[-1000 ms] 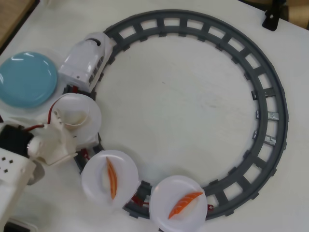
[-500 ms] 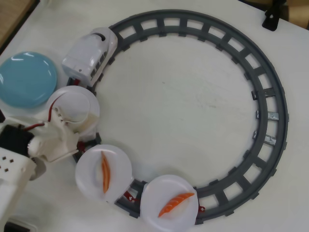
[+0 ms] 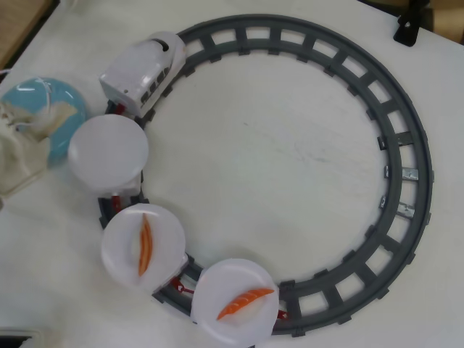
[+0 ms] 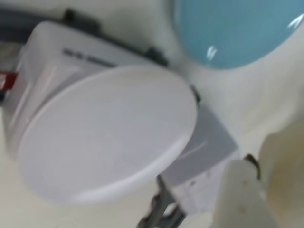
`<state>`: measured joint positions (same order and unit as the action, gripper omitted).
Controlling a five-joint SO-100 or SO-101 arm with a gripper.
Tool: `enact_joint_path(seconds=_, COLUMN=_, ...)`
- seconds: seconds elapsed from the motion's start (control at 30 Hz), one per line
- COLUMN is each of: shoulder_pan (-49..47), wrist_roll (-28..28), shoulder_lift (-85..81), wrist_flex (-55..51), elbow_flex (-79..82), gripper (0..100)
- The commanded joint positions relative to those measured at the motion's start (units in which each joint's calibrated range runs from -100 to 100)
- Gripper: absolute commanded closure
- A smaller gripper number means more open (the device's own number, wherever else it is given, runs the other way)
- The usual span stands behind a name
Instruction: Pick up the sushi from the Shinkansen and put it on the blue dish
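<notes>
No readable writing is seen; a dark marking on the wagon in the wrist view is blurred. In the overhead view, the pale claw point(image 3: 32, 134) is seen over the blue dish point(image 3: 65, 98) at the left; its opening cannot be told. The white Shinkansen point(image 3: 145, 72) stands on the grey track point(image 3: 406, 174).

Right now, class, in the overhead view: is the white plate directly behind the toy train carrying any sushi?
No. The first white plate behind the toy train is bare; only the two plates farther back carry salmon sushi.
</notes>
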<state>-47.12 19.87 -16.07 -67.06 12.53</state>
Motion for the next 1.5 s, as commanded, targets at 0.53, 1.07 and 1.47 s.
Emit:
enact_joint_path(seconds=0.53, shoulder_pan=-8.3, wrist_roll=-4.9, shoulder_lift=58.3, wrist_flex=-1.7, elbow_flex=-56.9, gripper=97)
enact_joint_path(seconds=1.07, shoulder_pan=-9.0, wrist_roll=-6.7, shoulder_lift=66.0, wrist_flex=-16.0, elbow_flex=-77.4, gripper=79)
enact_joint_path(seconds=1.47, shoulder_pan=-9.7, wrist_roll=-7.2, shoulder_lift=65.9, wrist_flex=-32.4, elbow_flex=-99.3, gripper=76)
